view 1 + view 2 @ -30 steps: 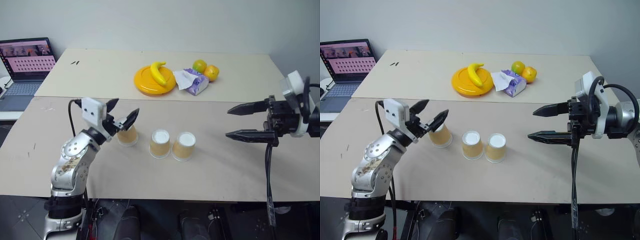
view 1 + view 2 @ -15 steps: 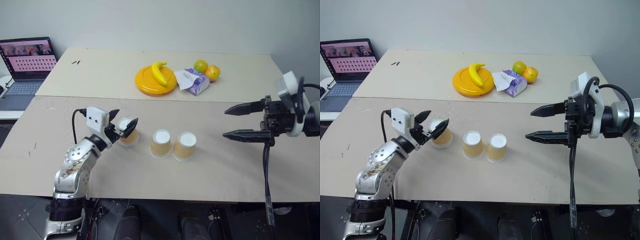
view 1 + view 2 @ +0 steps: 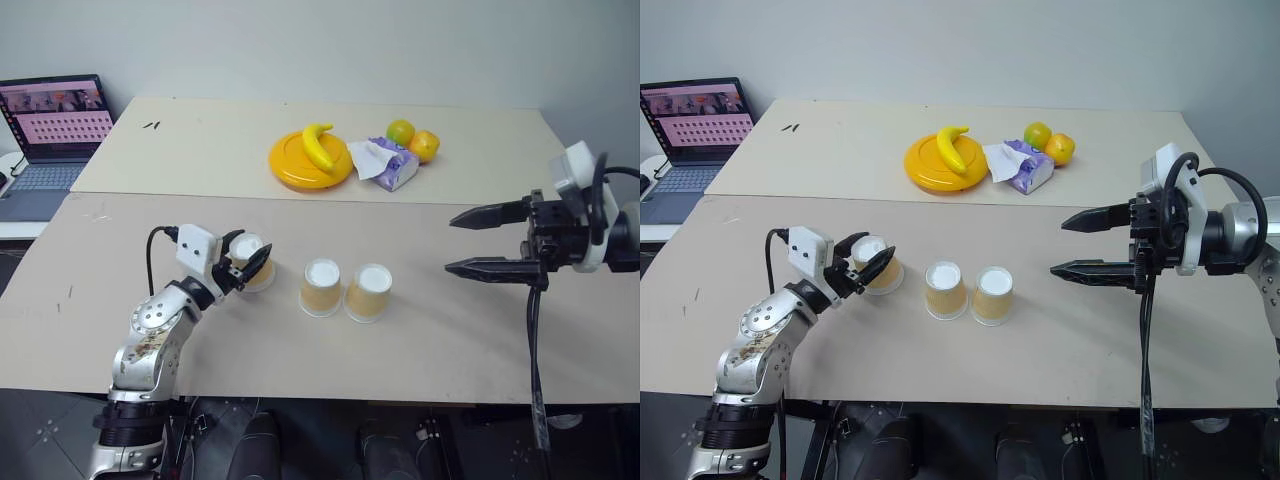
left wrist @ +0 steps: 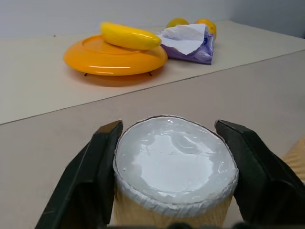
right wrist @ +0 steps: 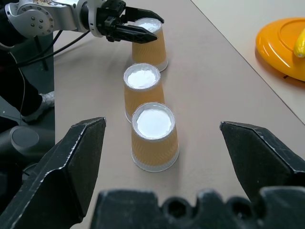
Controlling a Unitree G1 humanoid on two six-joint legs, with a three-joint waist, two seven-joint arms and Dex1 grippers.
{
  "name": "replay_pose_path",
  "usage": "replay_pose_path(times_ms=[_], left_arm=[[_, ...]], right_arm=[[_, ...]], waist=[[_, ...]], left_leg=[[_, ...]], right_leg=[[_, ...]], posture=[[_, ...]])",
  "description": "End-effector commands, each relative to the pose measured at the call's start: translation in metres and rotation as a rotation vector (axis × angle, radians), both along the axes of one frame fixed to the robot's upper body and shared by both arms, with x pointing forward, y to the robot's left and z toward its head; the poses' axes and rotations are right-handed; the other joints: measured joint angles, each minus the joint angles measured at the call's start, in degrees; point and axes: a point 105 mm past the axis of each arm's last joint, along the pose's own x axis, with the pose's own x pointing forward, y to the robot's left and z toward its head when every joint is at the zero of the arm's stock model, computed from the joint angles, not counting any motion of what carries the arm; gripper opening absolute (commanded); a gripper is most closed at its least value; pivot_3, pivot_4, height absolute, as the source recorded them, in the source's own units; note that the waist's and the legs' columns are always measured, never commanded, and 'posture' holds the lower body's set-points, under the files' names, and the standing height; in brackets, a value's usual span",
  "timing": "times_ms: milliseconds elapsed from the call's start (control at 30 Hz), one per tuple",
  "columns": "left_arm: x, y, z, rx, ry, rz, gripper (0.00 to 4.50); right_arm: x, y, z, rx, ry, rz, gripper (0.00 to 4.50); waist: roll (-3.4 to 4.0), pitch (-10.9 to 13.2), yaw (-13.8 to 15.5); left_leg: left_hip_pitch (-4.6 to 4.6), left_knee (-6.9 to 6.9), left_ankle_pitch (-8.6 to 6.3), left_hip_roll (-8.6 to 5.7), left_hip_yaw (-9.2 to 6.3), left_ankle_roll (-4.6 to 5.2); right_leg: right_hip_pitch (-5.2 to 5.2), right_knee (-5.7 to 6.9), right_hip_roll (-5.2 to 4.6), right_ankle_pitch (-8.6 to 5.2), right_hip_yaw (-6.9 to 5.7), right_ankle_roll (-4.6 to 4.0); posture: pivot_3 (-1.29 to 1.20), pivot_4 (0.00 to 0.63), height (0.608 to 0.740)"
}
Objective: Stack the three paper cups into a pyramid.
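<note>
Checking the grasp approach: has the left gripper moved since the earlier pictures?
Yes. The left gripper has come down and closed around the leftmost paper cup, which stands where it was.

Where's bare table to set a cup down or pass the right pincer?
Bare table runs between the rightmost cup and the right pincer, and along the near edge. It is crowded at the cup row, where the left pincer clamps the leftmost cup beside the middle cup.
</note>
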Motion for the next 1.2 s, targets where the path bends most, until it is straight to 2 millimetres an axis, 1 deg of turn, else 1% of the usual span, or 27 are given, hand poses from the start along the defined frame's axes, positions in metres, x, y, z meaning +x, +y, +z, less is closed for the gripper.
replay_pose_path(times_ms=[33,167,200,300,333,367,400,433,467,500,567,600,667,733,867,1000,1100,1200], left_arm=[[0.000,-0.001,0.002,0.000,-0.015,-0.007,3.01],[0.001,0.000,0.004,0.000,-0.022,-0.005,3.01],[0.003,0.000,0.009,0.001,-0.038,-0.003,3.01],[0.011,-0.002,0.042,-0.003,-0.118,-0.013,3.01],[0.015,-0.006,0.063,-0.006,-0.159,-0.038,3.01],[0.017,-0.008,0.077,-0.007,-0.186,-0.057,3.01],[0.019,-0.016,0.093,-0.022,-0.184,-0.113,3.01],[0.020,-0.022,0.102,-0.032,-0.174,-0.154,3.01],[0.016,-0.033,0.109,-0.043,-0.149,-0.237,3.01],[0.006,-0.048,0.114,-0.021,-0.127,-0.362,3.01],[-0.009,-0.067,0.119,0.030,-0.089,-0.528,3.01],[-0.011,-0.070,0.120,0.046,-0.078,-0.559,3.01],[-0.013,-0.075,0.123,0.071,-0.061,-0.606,3.01],[-0.015,-0.084,0.129,0.091,-0.055,-0.669,3.01],[-0.017,-0.115,0.142,0.106,-0.043,-0.797,3.01],[-0.023,-0.137,0.135,0.157,0.005,-0.911,3.01],[-0.024,-0.145,0.131,0.180,0.026,-0.941,3.01],[-0.028,-0.150,0.126,0.197,0.007,-0.965,3.01]], right_arm=[[-0.002,0.000,0.013,-0.002,-0.071,0.005,4.50],[-0.002,0.001,0.014,-0.001,-0.072,0.004,4.50],[-0.002,0.001,0.014,-0.001,-0.073,0.002,4.50],[-0.002,0.001,0.013,0.001,-0.071,-0.003,4.50],[-0.003,0.001,0.013,0.001,-0.071,-0.004,4.50],[-0.004,0.000,0.012,0.002,-0.071,-0.005,4.50],[-0.006,-0.001,0.011,0.003,-0.069,-0.005,4.50],[-0.007,-0.001,0.011,0.004,-0.068,-0.006,4.50],[-0.009,-0.002,0.010,0.004,-0.065,-0.004,4.50],[-0.013,-0.002,0.007,0.004,-0.052,0.006,4.50],[-0.020,-0.004,0.001,-0.001,-0.034,0.015,4.50],[-0.022,-0.004,0.000,-0.003,-0.032,0.015,4.50],[-0.024,-0.005,-0.003,-0.004,-0.032,0.008,4.50],[-0.026,-0.005,-0.006,-0.001,-0.024,0.001,4.50],[-0.031,-0.004,-0.017,0.011,-0.013,-0.020,4.50],[-0.035,-0.007,-0.025,0.014,-0.007,-0.056,4.50],[-0.038,-0.008,-0.029,0.017,-0.008,-0.075,4.50],[-0.042,-0.007,-0.030,0.026,-0.009,-0.092,4.50]], waist=[[0.00,0.0,0.0],[0.00,0.0,0.0],[0.00,0.0,0.0],[0.00,0.0,0.1],[0.00,0.0,0.2],[-0.01,0.0,0.3],[-0.04,0.0,0.5],[-0.04,0.0,0.6],[-0.04,0.0,0.5],[-0.04,0.0,0.3],[-0.02,0.0,0.1],[-0.01,0.0,0.0],[-0.01,0.0,-0.2],[-0.01,0.0,-0.3],[-0.02,0.0,-0.1],[-0.02,0.0,0.0],[-0.02,0.0,-0.3],[-0.02,0.0,-0.5]], left_leg=[[0.00,0.00,0.00,0.00,0.00,0.00],[0.00,-0.01,0.00,0.00,0.00,0.00],[0.00,-0.01,0.00,0.00,0.00,0.00],[0.00,0.01,0.00,0.00,-0.01,0.00],[-0.01,0.01,0.01,0.00,-0.03,-0.01],[-0.02,0.03,0.01,0.00,-0.04,-0.01],[-0.05,0.05,0.02,-0.01,-0.06,-0.02],[-0.10,0.07,0.03,-0.01,-0.10,-0.04],[-0.14,0.10,0.04,-0.01,-0.13,-0.05],[-0.12,0.07,0.03,-0.05,-0.09,-0.05],[-0.13,-0.04,0.00,-0.10,-0.08,0.00],[-0.13,-0.09,-0.02,-0.12,-0.07,0.03],[-0.13,-0.10,-0.02,-0.12,-0.08,0.04],[-0.10,-0.05,-0.02,-0.10,-0.09,0.03],[-0.06,0.10,0.01,-0.10,-0.13,0.00],[-0.07,0.10,0.01,-0.17,-0.11,0.00],[-0.09,0.04,0.01,-0.17,-0.12,0.00],[-0.09,0.02,0.01,-0.16,-0.11,0.01]], right_leg=[[0.00,0.00,0.00,0.00,0.00,0.00],[0.00,0.00,0.00,0.00,0.00,0.00],[0.00,0.00,0.00,0.00,0.00,0.00],[-0.01,0.03,0.01,0.00,0.00,0.00],[-0.01,0.03,0.02,0.00,-0.02,0.00],[-0.01,0.03,0.01,0.00,-0.02,0.01],[0.00,0.03,0.01,0.01,-0.04,0.02],[-0.02,0.02,0.02,0.02,-0.08,0.04],[-0.02,-0.02,0.02,0.02,-0.11,0.06],[0.01,-0.05,-0.03,0.02,-0.08,0.07],[0.03,-0.18,-0.09,0.00,-0.07,0.11],[0.03,-0.20,-0.12,-0.01,-0.07,0.12],[-0.02,-0.14,-0.10,-0.02,-0.08,0.12],[-0.04,0.00,-0.07,-0.02,-0.07,0.11],[0.03,0.08,-0.05,-0.06,-0.08,0.19],[0.09,0.00,-0.12,-0.06,-0.07,0.21],[0.04,0.03,-0.11,-0.04,-0.06,0.17],[0.01,0.03,-0.10,-0.04,-0.04,0.17]], posture=[[0.00,0.150,0.732],[0.00,0.150,0.732],[0.00,0.150,0.732],[0.00,0.150,0.732],[0.00,0.150,0.732],[0.00,0.150,0.732],[0.00,0.150,0.732],[0.00,0.150,0.732],[0.00,0.150,0.732],[0.00,0.150,0.732],[0.00,0.150,0.732],[0.00,0.150,0.732],[0.00,0.150,0.732],[0.00,0.150,0.732],[0.00,0.150,0.732],[0.00,0.150,0.732],[0.00,0.150,0.732],[0.00,0.150,0.732]])
